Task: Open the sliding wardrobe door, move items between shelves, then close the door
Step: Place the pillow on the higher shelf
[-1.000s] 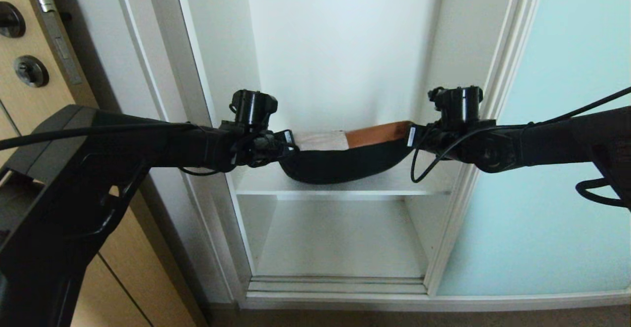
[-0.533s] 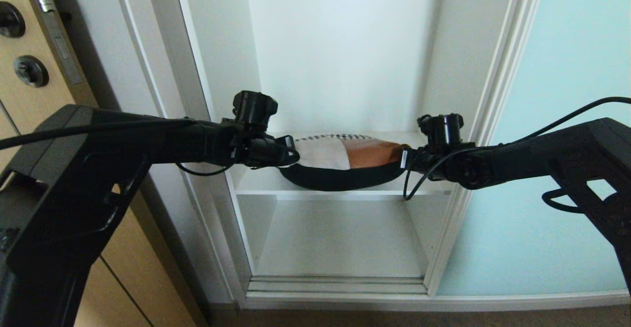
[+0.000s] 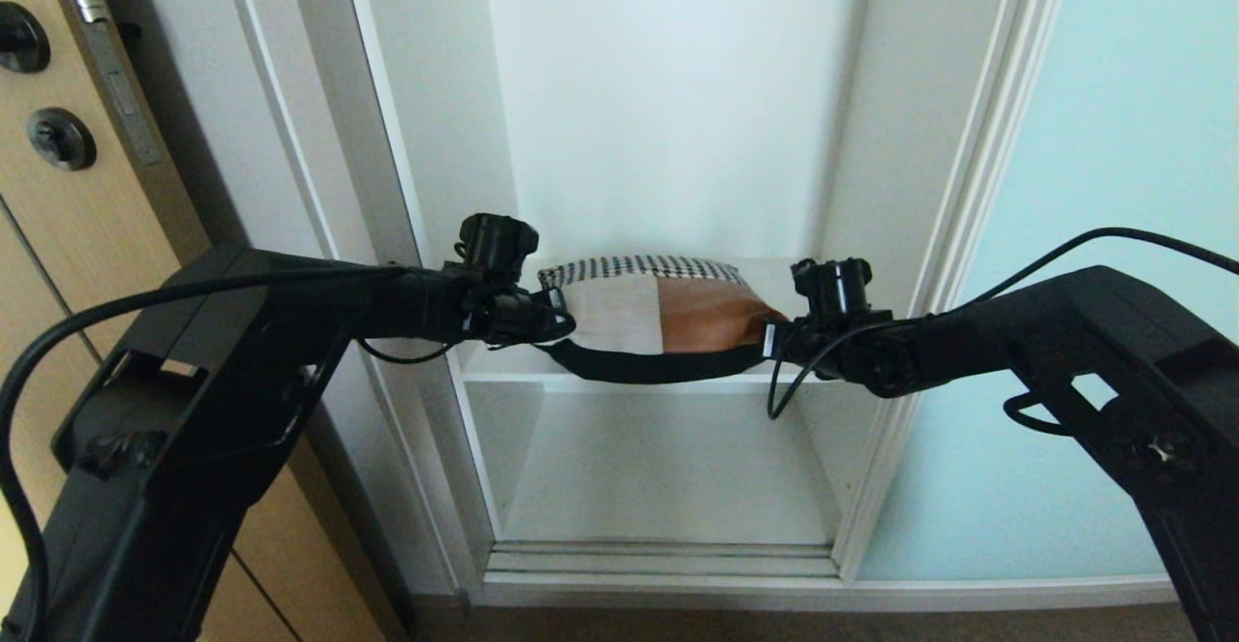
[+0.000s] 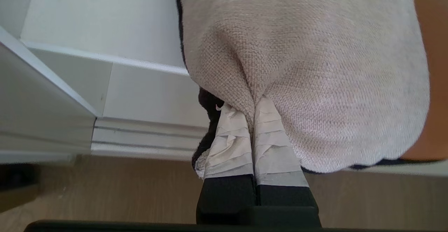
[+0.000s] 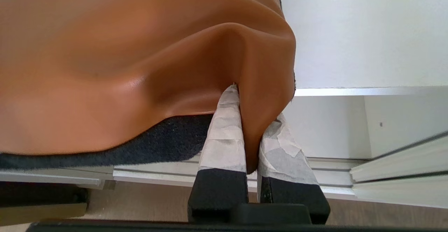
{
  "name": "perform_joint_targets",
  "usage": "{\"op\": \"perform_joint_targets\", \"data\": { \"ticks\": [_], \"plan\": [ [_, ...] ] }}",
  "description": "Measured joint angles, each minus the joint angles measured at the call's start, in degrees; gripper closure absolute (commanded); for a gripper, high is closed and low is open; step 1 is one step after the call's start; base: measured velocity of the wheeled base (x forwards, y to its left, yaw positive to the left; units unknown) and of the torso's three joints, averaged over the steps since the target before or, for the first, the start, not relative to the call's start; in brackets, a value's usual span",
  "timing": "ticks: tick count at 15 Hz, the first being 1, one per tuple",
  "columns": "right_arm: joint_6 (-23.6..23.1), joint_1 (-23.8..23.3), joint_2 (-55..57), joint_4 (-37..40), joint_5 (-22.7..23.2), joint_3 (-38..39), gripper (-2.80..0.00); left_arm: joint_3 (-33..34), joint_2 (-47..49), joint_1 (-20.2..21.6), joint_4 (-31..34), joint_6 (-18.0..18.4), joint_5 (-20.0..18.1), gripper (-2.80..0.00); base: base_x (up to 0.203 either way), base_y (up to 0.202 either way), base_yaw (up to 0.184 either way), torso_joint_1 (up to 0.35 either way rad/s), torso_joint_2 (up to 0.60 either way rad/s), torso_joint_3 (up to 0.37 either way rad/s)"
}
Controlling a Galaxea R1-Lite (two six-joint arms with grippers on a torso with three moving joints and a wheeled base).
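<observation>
Both grippers were clamped on the soft patchwork cushion (image 3: 658, 318), left gripper (image 3: 561, 318) pinching its cream corner, right gripper (image 3: 771, 340) its rust-orange corner, slung over the white shelf (image 3: 503, 366) edge. Thin fabric pinches could slip, and the sagging dark underside might snag that edge.

Domestic room, most likely a bedroom or hallway of a home. Built-in white wardrobe with a sliding wardrobe door (image 3: 1113, 264) of frosted pale aqua glass in a slim frame, pushed to the right of the opening. Broad white shelves (image 3: 619, 376) span the interior. A patchwork cushion (image 3: 658, 318) sits at the front edge of the middle shelf. To the left, a tan wooden door (image 3: 68, 187) with a metal latch plate and dark knobs. Brown wood-grain floor (image 4: 105, 190) runs below the track.
</observation>
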Motion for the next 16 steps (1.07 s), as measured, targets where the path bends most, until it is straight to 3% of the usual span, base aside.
{"op": "perform_joint_targets", "data": {
  "ticks": [7,8,16],
  "plan": [
    [0.7,0.5,2.2,-0.2,-0.3,-1.5,0.0,-0.6,3.0,1.0,-3.0,-0.1,3.1,0.0,0.0,0.0,0.0,0.0,0.0,0.0],
    [0.7,0.5,2.1,-0.2,-0.3,-1.4,0.0,-0.6,3.1,1.0,-3.0,-0.1,3.6,-2.8,0.0,0.0,0.0,0.0,0.0,0.0],
    [0.9,1.2,0.8,-0.2,-0.4,-0.7,0.0,-0.4,-1.3,0.9,-2.6,-2.1,3.2,-2.8,0.0,0.0,0.0,0.0,0.0,0.0]
  ]
}}
